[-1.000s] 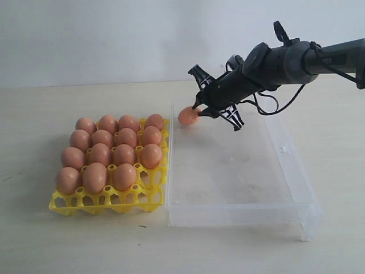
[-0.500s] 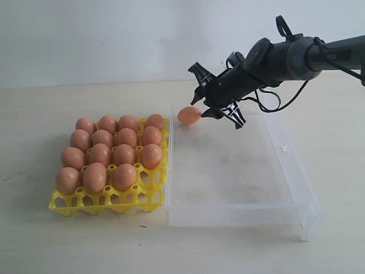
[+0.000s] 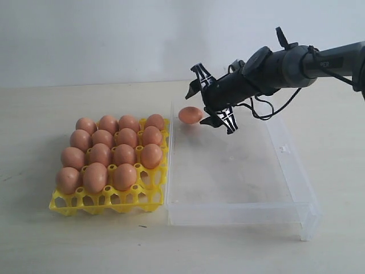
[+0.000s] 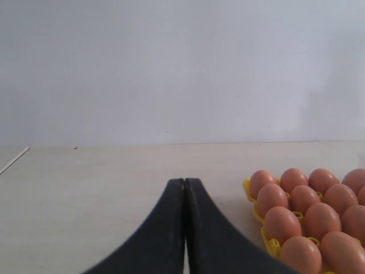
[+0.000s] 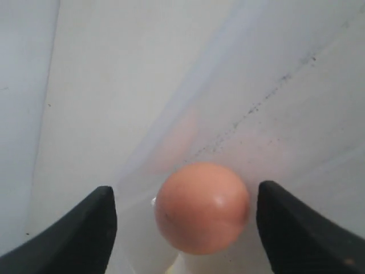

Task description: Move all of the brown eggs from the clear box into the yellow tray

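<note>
One brown egg (image 3: 190, 115) lies at the far left corner of the clear box (image 3: 239, 212). My right gripper (image 3: 198, 109) is open around it, one finger on each side with a gap to the shell. The right wrist view shows the same egg (image 5: 202, 206) loose between the black fingertips (image 5: 91, 228) of the right gripper (image 5: 185, 193), against the box's transparent wall. Several brown eggs (image 3: 108, 148) fill most cups of the yellow tray (image 3: 108, 204), left of the box. My left gripper (image 4: 185, 184) is shut and empty, low over the table beside the tray (image 4: 268, 242) and its eggs (image 4: 308, 211).
The tray's front row has open cups at its right end (image 3: 147, 197). The box floor (image 3: 234, 165) holds nothing but the one egg. A white wall stands behind the beige table (image 3: 57, 240).
My right gripper's jaws spread from a grip on the egg to wide open. The egg is let go and stays at the box's far left corner.
</note>
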Robot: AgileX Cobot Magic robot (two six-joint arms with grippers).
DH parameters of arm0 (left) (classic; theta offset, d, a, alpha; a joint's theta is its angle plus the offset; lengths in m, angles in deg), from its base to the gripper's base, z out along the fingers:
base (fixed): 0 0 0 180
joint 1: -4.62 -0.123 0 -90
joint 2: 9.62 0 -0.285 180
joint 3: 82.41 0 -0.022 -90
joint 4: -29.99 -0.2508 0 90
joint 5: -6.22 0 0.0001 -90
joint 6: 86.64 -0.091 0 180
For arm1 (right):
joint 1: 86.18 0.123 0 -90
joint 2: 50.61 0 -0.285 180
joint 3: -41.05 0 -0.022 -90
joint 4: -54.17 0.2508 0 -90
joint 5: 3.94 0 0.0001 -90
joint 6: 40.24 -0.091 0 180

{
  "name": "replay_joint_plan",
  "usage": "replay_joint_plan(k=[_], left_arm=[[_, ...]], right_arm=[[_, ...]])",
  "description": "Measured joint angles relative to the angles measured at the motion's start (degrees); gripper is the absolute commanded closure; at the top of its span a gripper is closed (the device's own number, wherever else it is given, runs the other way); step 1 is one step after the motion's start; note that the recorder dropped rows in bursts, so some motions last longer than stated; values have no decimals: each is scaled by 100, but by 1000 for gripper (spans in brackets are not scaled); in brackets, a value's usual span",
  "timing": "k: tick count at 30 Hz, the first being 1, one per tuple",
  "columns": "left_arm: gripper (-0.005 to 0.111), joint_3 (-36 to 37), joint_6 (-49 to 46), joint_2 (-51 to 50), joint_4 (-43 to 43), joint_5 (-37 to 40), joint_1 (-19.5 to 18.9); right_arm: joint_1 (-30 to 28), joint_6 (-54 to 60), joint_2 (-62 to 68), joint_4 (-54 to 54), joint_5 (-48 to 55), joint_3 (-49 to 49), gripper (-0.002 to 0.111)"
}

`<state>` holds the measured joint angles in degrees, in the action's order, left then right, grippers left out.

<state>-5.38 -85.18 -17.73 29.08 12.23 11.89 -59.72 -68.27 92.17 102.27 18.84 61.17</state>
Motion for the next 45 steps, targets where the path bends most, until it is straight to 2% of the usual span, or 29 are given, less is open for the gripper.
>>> replay_joint_plan(k=[6, 10, 19, 32, 40, 45], left_arm=[[107, 0, 0, 0, 0, 0, 0], [107, 0, 0, 0, 0, 0, 0], [107, 0, 0, 0, 0, 0, 0], [107, 0, 0, 0, 0, 0, 0], [107, 0, 0, 0, 0, 0, 0], [107, 0, 0, 0, 0, 0, 0]], right_arm=[[10, -63, 73, 163, -61, 3, 45], [10, -84, 140, 301, -17, 63, 51], [10, -84, 205, 354, 216, 125, 51], [32, -84, 48, -318, 267, 126, 51], [48, -305, -149, -1108, 489, 52, 51], [48, -410, -149, -1162, 606, 52, 46]])
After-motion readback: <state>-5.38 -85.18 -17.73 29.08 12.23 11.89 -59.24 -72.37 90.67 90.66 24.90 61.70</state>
